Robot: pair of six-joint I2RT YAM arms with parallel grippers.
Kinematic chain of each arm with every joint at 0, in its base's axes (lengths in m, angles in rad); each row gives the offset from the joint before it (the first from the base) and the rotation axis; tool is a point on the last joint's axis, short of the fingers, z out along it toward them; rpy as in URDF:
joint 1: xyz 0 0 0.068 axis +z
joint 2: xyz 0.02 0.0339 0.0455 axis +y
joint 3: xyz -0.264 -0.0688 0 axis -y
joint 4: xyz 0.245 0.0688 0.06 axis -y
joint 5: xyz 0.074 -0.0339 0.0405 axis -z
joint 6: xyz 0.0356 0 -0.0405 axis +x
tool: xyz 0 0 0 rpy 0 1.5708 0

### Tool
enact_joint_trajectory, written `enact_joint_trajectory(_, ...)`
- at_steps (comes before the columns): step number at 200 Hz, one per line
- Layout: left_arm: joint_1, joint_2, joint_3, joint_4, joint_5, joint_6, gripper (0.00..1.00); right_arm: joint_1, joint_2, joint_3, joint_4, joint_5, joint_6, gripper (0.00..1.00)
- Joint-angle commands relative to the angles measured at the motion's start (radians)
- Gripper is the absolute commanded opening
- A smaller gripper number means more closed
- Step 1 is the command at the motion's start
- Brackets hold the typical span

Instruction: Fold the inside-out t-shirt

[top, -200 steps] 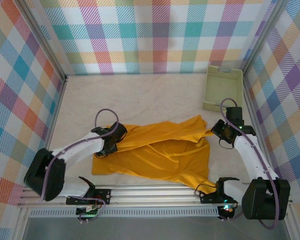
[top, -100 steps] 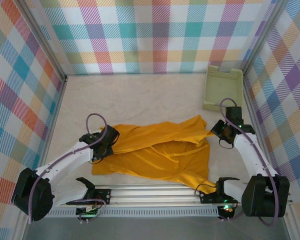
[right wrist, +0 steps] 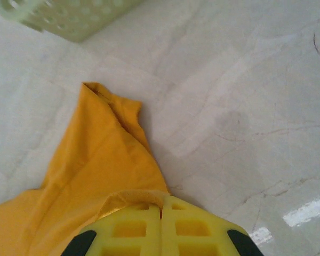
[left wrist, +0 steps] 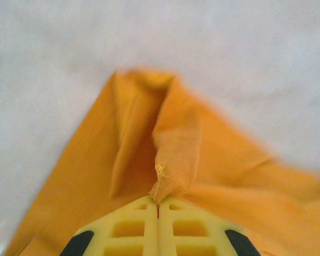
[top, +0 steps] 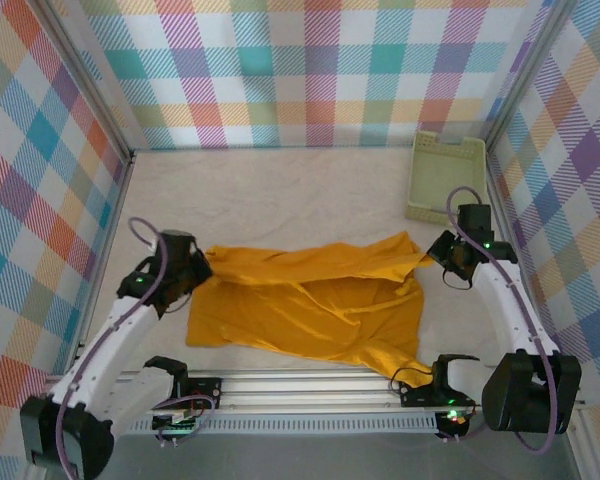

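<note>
Pinching the mustard-yellow cotton t-shirt at both ends.
Your left jaws and right jaws are each clamped on a fabric edge.

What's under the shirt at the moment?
The shirt lies rumpled on the pale table, pinched at both ends by the left tool and right tool. Anything beneath its folds is covered.

No legible text, label, brand or number anywhere. t-shirt: plain yellow cloth facing up, nothing readable on it. basket at far right corner of the table: pale green, no readable markings.
</note>
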Motion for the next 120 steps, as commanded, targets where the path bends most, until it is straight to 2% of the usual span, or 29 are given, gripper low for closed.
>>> enact_joint_trajectory(1,0.106,0.022,0.043,0.323,0.206,0.06,0.0,-0.009,0.009,0.063,-0.018,-0.021,-0.003,0.0)
enact_joint_trajectory(7,0.142,0.074,0.054,0.381,0.299,0.057,0.0,-0.007,0.012,0.067,-0.009,-0.043,-0.003,0.0)
enact_joint_trajectory(14,0.166,0.148,0.084,0.404,0.352,0.044,0.0,-0.008,0.014,0.071,-0.002,-0.068,0.003,0.0)
enact_joint_trajectory(36,0.174,0.308,0.161,0.398,0.377,0.054,0.0,0.0,0.026,0.09,0.006,-0.115,0.018,0.0)
enact_joint_trajectory(57,0.207,0.333,0.148,0.467,0.396,0.054,0.0,0.001,0.031,0.113,-0.009,-0.09,0.012,0.0)
enact_joint_trajectory(85,0.301,0.346,0.146,0.521,0.479,0.052,0.0,0.0,0.068,0.158,-0.035,-0.072,-0.002,0.0)
enact_joint_trajectory(113,0.3,0.433,0.157,0.498,0.516,0.077,0.0,0.001,0.09,0.177,-0.015,-0.113,-0.003,0.0)
enact_joint_trajectory(120,0.293,0.457,0.151,0.493,0.52,0.085,0.04,0.001,0.092,0.18,-0.016,-0.119,0.0,0.0)
